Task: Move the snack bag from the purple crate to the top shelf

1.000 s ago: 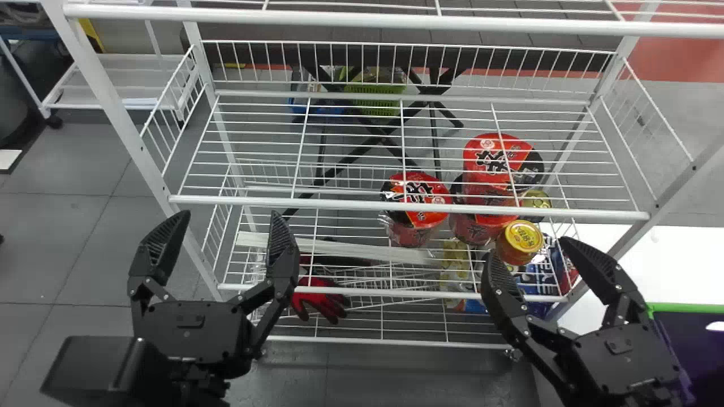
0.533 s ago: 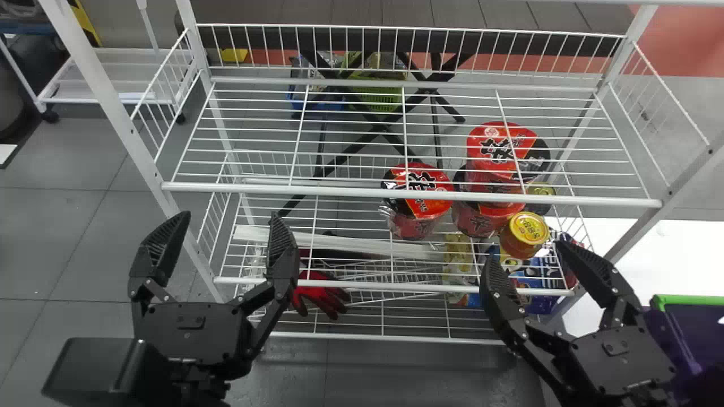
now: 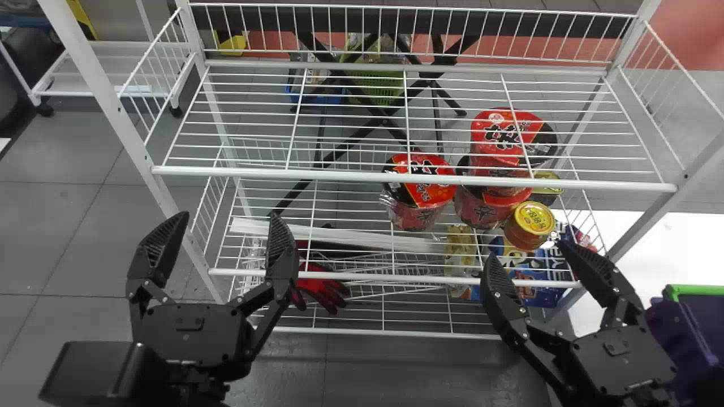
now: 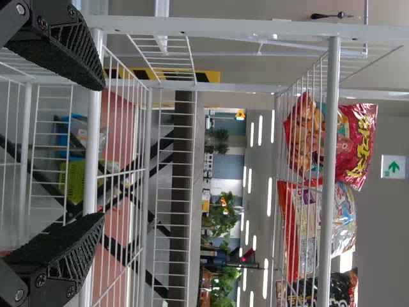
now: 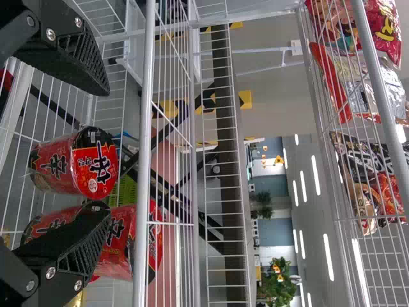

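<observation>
In the head view my left gripper point(image 3: 218, 243) stands open at the left, before the white wire shelving. My right gripper point(image 3: 529, 257) is open in front of the lower shelf's right part. The purple crate point(image 3: 673, 333) with its green rim shows at the right edge, its inside mostly hidden. On the top shelf point(image 4: 330, 70), snack bags point(image 4: 358, 144) lie in the left wrist view, and my left gripper point(image 4: 102, 150) holds nothing. In the right wrist view my right gripper point(image 5: 108, 153) is empty, with red noodle cups point(image 5: 80, 163) farther off behind its fingers.
Red noodle cups point(image 3: 421, 189) and a yellow-lidded jar point(image 3: 530, 225) stand on the lower shelf behind the middle shelf's front bar point(image 3: 339, 176). A red glove point(image 3: 322, 291) lies lower down. White uprights point(image 3: 113, 118) flank the shelving; a white surface point(image 3: 673, 249) is at the right.
The shelving has shifted in the head view, its middle front bar appearing lower before and higher now. The purple crate has shifted slightly right. Both grippers stay open and nearly in place.
</observation>
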`<state>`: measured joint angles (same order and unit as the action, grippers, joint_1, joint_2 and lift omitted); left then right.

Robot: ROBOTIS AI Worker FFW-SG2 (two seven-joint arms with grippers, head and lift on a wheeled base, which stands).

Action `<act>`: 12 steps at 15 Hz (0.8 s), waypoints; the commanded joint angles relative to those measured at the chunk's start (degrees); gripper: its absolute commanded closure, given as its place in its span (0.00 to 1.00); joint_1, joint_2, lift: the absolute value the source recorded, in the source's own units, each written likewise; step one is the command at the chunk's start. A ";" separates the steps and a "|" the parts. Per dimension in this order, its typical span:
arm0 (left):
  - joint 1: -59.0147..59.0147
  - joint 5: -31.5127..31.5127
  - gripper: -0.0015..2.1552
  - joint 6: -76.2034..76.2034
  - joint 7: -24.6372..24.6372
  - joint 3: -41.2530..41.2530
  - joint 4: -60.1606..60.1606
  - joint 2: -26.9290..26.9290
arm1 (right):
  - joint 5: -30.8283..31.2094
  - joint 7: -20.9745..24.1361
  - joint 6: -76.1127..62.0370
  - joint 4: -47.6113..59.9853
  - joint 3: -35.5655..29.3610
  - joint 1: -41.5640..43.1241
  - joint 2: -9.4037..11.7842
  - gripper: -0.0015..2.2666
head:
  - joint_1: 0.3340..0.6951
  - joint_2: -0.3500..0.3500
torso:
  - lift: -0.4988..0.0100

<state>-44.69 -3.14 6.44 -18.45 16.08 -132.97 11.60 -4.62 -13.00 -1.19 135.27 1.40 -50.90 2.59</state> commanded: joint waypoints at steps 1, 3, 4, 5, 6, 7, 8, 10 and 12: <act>-0.13 -0.02 0.05 0.10 -0.01 0.01 -0.10 0.01 | 0.05 -0.01 0.10 0.26 0.00 -0.08 0.04 0.08 | 1.00 0.48 | 0.09; -0.13 -0.11 0.05 0.10 -0.19 0.01 -0.10 0.09 | 0.05 -1.15 -0.25 0.70 -0.17 -0.25 0.04 0.08 | 1.00 0.48 | 0.09; -0.13 -0.11 0.05 0.10 -0.19 0.01 -0.01 0.09 | 0.84 -1.33 2.21 1.57 -0.17 -0.34 0.22 0.08 | 1.00 0.48 | 0.09; -0.13 -0.11 0.05 0.10 -0.19 0.01 -0.01 0.01 | 1.28 -1.15 5.19 2.54 -0.09 -0.34 0.22 0.08 | 1.00 0.48 | 0.09; -0.13 -0.11 0.05 0.10 -0.19 0.10 -0.01 0.09 | 1.81 -0.98 7.48 3.77 -0.09 -0.34 0.13 0.08 | 1.00 0.49 | 0.09; -0.13 -0.20 0.05 0.10 -0.19 0.10 0.17 0.09 | 2.51 -0.80 8.71 5.00 -0.26 -0.51 0.13 0.08 | 1.00 0.49 | 0.09; -0.13 -0.20 0.05 0.10 -0.19 0.10 0.34 0.01 | 2.51 -0.80 10.29 6.67 -1.67 -0.87 0.04 0.08 | 1.00 0.49 | 0.09; -0.13 -0.37 0.05 0.10 -0.36 0.36 0.87 0.18 | 2.16 1.75 34.02 15.02 -4.66 -0.51 -0.66 0.08 | 1.00 0.47 | 0.09; -0.13 -0.46 0.05 1.15 -0.45 0.62 2.19 0.18 | 1.90 2.27 45.45 20.65 -9.32 -0.25 -2.50 0.08 | 1.00 0.40 | 0.09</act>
<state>-44.82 -3.50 7.12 -18.88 16.47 -131.55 11.75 -2.55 -10.70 35.49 152.08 -4.92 -51.44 1.17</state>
